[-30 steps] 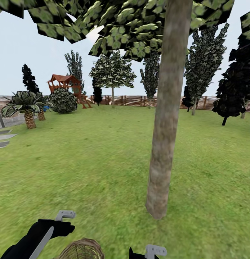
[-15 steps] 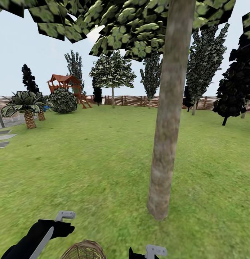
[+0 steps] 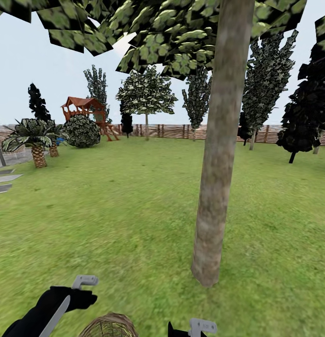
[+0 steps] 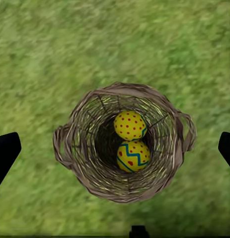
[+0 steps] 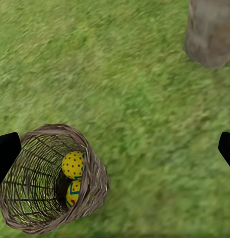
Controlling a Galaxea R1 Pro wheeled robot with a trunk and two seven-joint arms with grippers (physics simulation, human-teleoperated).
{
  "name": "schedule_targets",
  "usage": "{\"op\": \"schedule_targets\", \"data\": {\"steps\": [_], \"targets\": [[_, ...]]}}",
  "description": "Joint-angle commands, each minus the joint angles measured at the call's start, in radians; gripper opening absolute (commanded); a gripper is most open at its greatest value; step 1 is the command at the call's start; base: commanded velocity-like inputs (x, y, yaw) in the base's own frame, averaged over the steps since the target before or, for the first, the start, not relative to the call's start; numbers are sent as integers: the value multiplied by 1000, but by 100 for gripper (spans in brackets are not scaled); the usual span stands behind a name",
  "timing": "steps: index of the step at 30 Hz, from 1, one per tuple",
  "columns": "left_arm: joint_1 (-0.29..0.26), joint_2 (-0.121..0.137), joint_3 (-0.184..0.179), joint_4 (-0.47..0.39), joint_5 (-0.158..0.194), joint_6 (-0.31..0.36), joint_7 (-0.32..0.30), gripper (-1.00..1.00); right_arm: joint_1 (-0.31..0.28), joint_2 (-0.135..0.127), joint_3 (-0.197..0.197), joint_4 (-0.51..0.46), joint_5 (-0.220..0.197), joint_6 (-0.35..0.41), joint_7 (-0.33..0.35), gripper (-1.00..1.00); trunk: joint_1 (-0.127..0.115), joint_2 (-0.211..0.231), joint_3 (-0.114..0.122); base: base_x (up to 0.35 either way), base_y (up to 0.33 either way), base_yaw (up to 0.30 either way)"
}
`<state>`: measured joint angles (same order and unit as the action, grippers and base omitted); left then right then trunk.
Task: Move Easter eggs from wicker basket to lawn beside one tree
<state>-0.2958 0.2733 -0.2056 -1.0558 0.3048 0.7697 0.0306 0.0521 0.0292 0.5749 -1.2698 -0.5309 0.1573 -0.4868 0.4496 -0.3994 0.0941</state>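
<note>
On the lawn [image 3: 111, 210] before the tree [image 3: 216, 187], wicker basket [image 4: 123, 143] holding two visible Easter eggs [image 4: 130, 125], left gripper [image 4: 115, 148] and right gripper [image 5: 115, 148] both spread wide, empty.

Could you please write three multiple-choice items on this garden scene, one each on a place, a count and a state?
1. Where does the wicker basket stand?
A. on the lawn
B. on paving
C. in a gripper

2. How many Easter eggs show inside it?
A. none
B. two
C. five

3. The left gripper above the basket is
A. open
B. shut on an egg
C. shut on the rim

Key: 1 A, grass surrounds it. 2 B, two yellow eggs are visible. 3 A, its fingers stand wide apart, holding nothing.
</note>
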Motion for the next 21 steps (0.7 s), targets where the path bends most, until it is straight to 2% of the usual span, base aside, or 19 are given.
{"op": "schedule_targets", "data": {"steps": [1, 8, 16, 21], "targets": [[0, 1, -2, 6, 4, 3, 3, 100, 0, 0, 1, -2, -4, 4, -6, 100, 0, -1, 0, 0, 0, 0], [-2, 5, -2, 169, 7, 2, 0, 100, 1, -1, 3, -9, -2, 3, -6, 100, 0, -1, 0, 0, 0, 0], [-4, 5, -2, 204, 7, 1, 2, 100, 5, -2, 5, -18, -2, -20, -6, 100, 0, -1, 0, 0, 0, 0], [-5, 5, -3, 211, 6, 0, 4, 100, 34, -2, 5, -39, 3, -40, -3, 100, 0, -1, 0, 0, 0, 0]]}}
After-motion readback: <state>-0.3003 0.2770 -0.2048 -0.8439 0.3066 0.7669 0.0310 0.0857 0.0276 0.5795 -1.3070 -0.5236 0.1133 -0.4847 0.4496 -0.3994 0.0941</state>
